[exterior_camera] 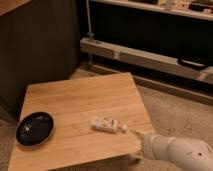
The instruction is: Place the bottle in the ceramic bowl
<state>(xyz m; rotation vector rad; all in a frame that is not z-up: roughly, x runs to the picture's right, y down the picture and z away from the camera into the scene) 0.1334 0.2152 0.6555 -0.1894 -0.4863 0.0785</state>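
The bottle (105,124), small and white-cream with a rounded cap, lies on its side on the wooden table (85,100), right of the middle and near the front edge. The ceramic bowl (34,128), shallow, glossy and black, sits at the table's front left corner with nothing in it. My gripper (136,134) reaches in from the lower right on a white arm (175,152). Its tip is just right of the bottle's cap, well above the table and not touching it. The gripper holds nothing that I can see.
A dark cabinet wall (45,45) stands behind the table on the left. A metal shelf rail (145,57) and a dark shelving unit run along the back right. Speckled floor (175,110) lies to the table's right.
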